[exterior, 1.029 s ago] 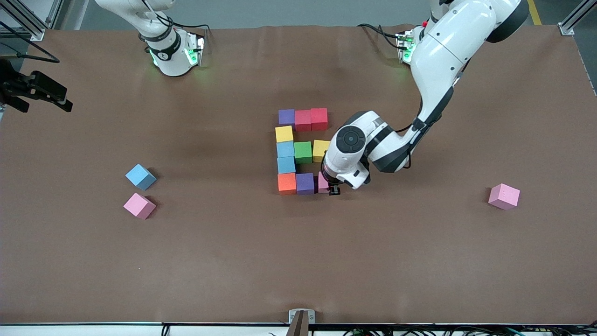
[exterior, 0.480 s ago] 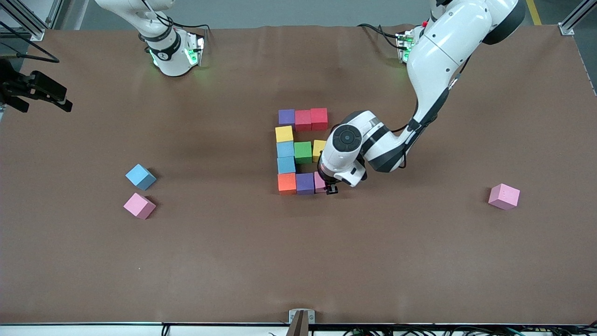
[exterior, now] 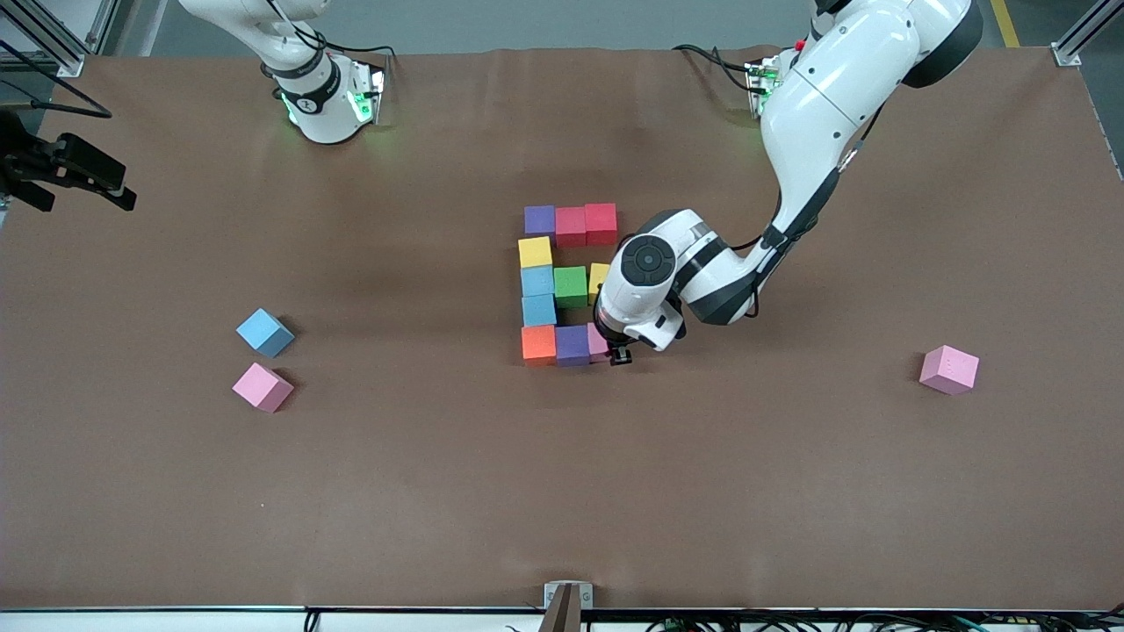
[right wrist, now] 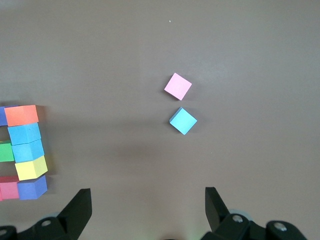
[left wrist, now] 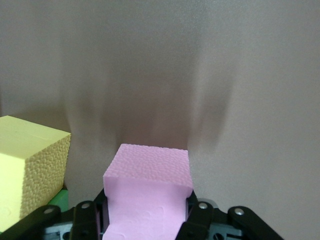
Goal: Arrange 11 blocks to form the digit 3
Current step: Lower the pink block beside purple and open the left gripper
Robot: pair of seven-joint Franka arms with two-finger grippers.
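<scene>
The pink block (exterior: 599,342), clamped in the left hand (exterior: 617,355), has slid in to touch the purple block (exterior: 573,345), so the digit 3 (exterior: 562,285) on the tabletop (exterior: 562,491) looks nearly complete, while the right hand (right wrist: 147,207) waits, fingers apart

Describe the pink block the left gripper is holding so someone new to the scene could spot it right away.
Find the blocky figure of coloured cubes mid-table. In its row nearest the front camera, after the orange cube and purple cube, comes the pink block. It alone is clamped in the left gripper; two other pink cubes lie loose near the table's ends.
</scene>
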